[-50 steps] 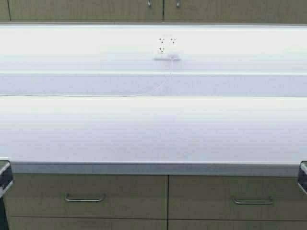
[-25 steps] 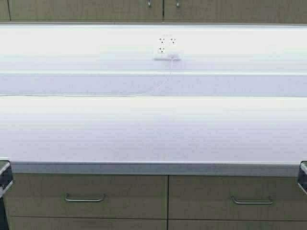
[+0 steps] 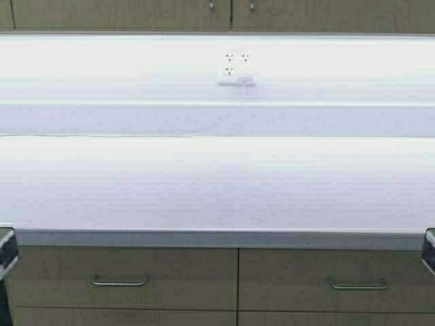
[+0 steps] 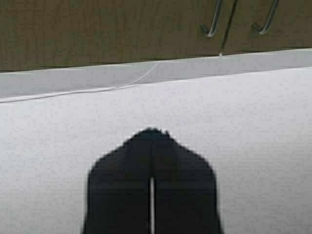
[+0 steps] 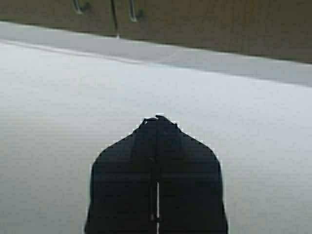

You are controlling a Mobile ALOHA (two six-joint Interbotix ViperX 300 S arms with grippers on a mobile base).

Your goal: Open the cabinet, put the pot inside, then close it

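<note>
Both grippers, left (image 4: 151, 146) & right (image 5: 157, 131), sit pinched together w/ nothing held, parked high above the counter (image 3: 217, 183); cabinet (image 3: 231, 12) doors closed at far top, pot not in view.

Wall cabinet (image 3: 231, 13): both doors shut, pot not in view.
Dark grey-brown wood, seen only as its lower edge along the far top of the high view. Two flat doors meet at a centre seam, slim silver handle ends (image 4: 213, 24) just beside it.
</note>
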